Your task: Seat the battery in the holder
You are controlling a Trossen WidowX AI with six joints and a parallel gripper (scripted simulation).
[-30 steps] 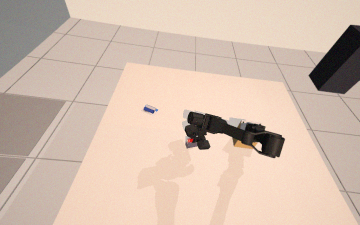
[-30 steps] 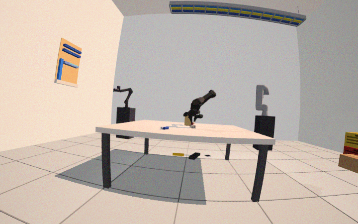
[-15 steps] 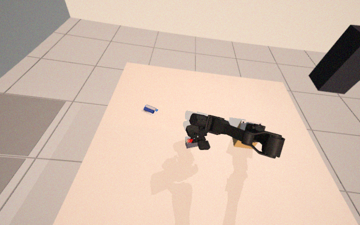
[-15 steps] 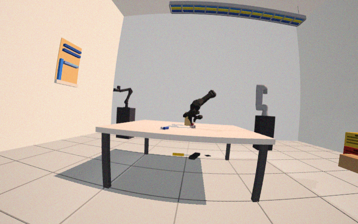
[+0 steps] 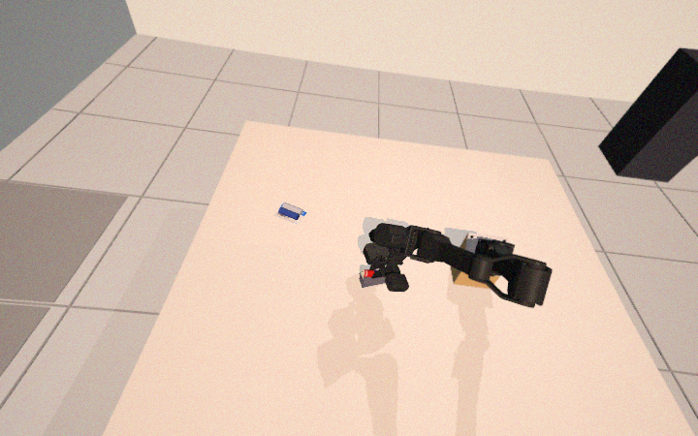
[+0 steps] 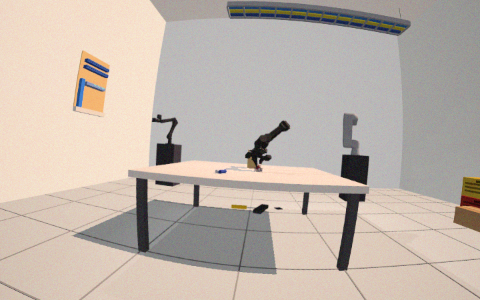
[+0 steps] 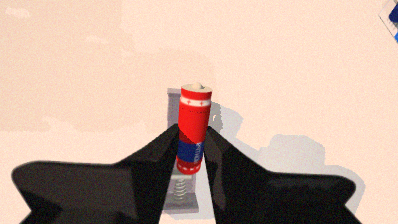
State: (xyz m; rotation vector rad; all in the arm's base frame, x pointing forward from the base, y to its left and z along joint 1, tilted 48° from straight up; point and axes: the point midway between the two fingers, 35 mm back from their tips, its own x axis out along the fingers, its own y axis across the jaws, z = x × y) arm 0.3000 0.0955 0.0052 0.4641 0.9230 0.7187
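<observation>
The red battery (image 7: 194,117) (image 5: 367,273) with a blue band is held in my gripper (image 7: 192,129); in the wrist view its terminal end points up the picture and its flat end down. The grey holder (image 7: 173,107) (image 5: 371,281) is behind and below it on the table, mostly covered by the battery and fingers. The holder's coiled spring (image 7: 180,189) shows below the flat end. In the wrist view the battery lies slightly right of the holder's line and a little tilted to it. My gripper is shut on the battery. Whether the battery touches the holder cannot be told.
A blue and white object (image 5: 290,211) (image 6: 221,171) lies on the table (image 5: 221,303) (image 6: 197,179), away from the holder; its edge shows in the wrist view's top right corner. A tan block (image 5: 470,278) (image 6: 251,163) stands by the arm's base.
</observation>
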